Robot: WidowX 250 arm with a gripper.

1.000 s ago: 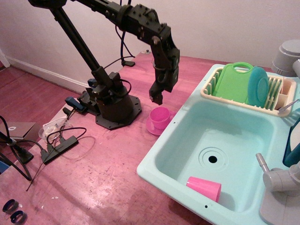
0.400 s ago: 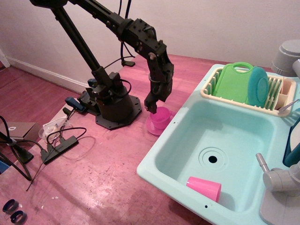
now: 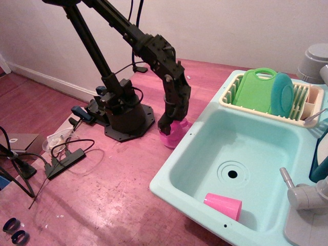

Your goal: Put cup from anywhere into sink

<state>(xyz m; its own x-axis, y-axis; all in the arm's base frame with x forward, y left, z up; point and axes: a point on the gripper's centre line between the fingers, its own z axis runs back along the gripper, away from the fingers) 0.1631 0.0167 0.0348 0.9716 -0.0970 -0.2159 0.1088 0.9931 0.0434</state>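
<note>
The magenta-pink cup (image 3: pixel 178 128) sits on a flat pink saucer (image 3: pixel 170 139) on the table, just left of the mint-green sink (image 3: pixel 205 136). My black gripper (image 3: pixel 167 125) has come down onto the cup's left rim, and its fingertips are buried at the cup, so I cannot tell how wide the jaws stand. The arm hides most of the cup. The sink basin has a round drain hole (image 3: pixel 232 173).
A plain pink tumbler (image 3: pixel 223 205) lies on its side in the sink's front. A cream dish rack (image 3: pixel 266 105) with a green board and teal plate stands at the sink's back. The grey faucet (image 3: pixel 305 195) is at right. The arm's base (image 3: pixel 123 115) and cables lie left.
My gripper has dropped from above the cup down onto its left rim and now covers most of it. The cup and saucer have not moved.
</note>
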